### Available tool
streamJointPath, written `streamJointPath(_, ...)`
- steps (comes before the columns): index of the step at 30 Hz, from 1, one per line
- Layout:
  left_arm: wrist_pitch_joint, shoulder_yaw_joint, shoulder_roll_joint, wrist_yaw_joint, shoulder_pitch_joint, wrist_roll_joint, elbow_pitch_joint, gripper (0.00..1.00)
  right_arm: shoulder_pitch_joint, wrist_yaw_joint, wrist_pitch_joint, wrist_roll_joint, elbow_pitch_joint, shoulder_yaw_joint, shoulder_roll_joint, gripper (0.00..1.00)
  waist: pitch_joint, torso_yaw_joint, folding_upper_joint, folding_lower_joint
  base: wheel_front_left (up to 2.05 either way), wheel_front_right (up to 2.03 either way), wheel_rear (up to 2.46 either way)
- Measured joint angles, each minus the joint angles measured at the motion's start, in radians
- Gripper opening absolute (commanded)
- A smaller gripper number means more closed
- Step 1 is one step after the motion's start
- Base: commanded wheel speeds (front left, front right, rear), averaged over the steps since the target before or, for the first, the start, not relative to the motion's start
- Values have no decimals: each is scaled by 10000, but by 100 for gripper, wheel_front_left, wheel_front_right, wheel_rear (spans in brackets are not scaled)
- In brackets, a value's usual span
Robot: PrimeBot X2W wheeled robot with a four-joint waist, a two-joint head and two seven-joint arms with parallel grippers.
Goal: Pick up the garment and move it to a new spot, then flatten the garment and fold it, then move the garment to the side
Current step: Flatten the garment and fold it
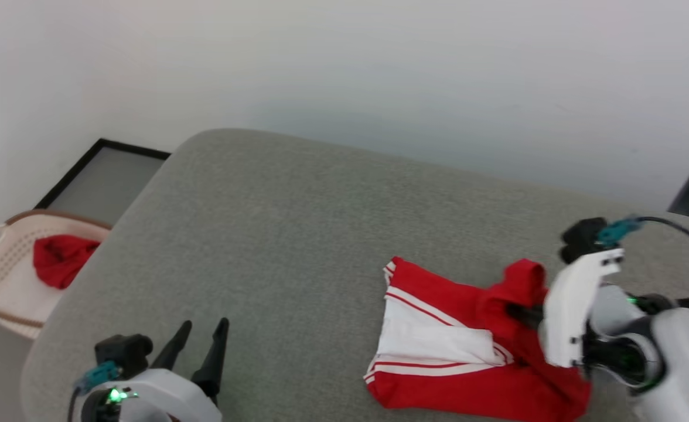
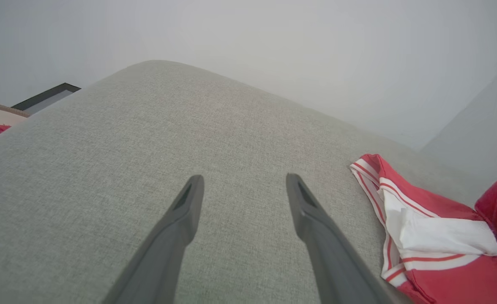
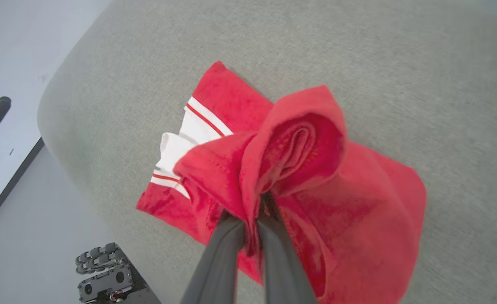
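Your right pincer (image 1: 525, 313) is clamped on a bunched red fold of the garment (image 1: 438, 340), holding that fold up above the rest. In the right wrist view, its two fingers (image 3: 227, 249) pinch the cloth between them. The rest of the garment lies on the grey cushion (image 1: 292, 234), toward its near right part, with a white sleeve and striped trim facing up on the side nearer your left arm. Your left pincer (image 1: 204, 328) stands wide open and holds nothing, low over bare cushion, well apart from the garment. Beyond the cushion's left edge, a pale basket (image 1: 2, 275) holds a plain red cloth (image 1: 57, 261).
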Motion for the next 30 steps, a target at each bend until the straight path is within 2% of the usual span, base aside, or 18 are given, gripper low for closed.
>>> streamJointPath(6, -19, -171, -364, -121, -381, -10, 339, 100, -666, 0, -612, -307, 1181, 727, 723, 0, 146, 455, 0, 0, 0, 0, 0)
streamJointPath(17, -169, -295, -794, -453, -876, -54, 1200, 100, -1642, 0, -1898, -809, 3781, 1618, 1624, 0, 501, 1008, 0, 0, 0, 0, 0)
streamJointPath(18, -176, -290, -811, -464, -935, -54, 1262, 100, -1747, 0, -2002, -826, 3986, 1682, 1676, 7, 520, 1012, 0, 0, 0, 0, 0)
streamJointPath(20, -186, -265, -846, -500, -988, -56, 1407, 100, -1901, 0, -2280, -830, 4297, 1806, 1801, 67, 535, 993, 0, 0, 0, 0, 0)
streamJointPath(21, -192, -265, -878, -535, -991, -56, 1465, 100, -1984, 0, -2431, -872, 4424, 1941, 1835, 100, 533, 982, 0, 0, 0, 0, 0)
streamJointPath(26, -221, -228, -924, -593, -1085, -58, 1739, 100, -2257, 0, -2688, -662, 4876, 2514, 1985, 100, 424, 886, 0, 0, 0, 0, 0)
streamJointPath(30, -222, -196, -844, -635, -1041, -56, 1854, 100, -2420, 0, -2801, -153, 4677, 3047, 1975, 100, 273, 745, 0, 0, 0, 0, 0)
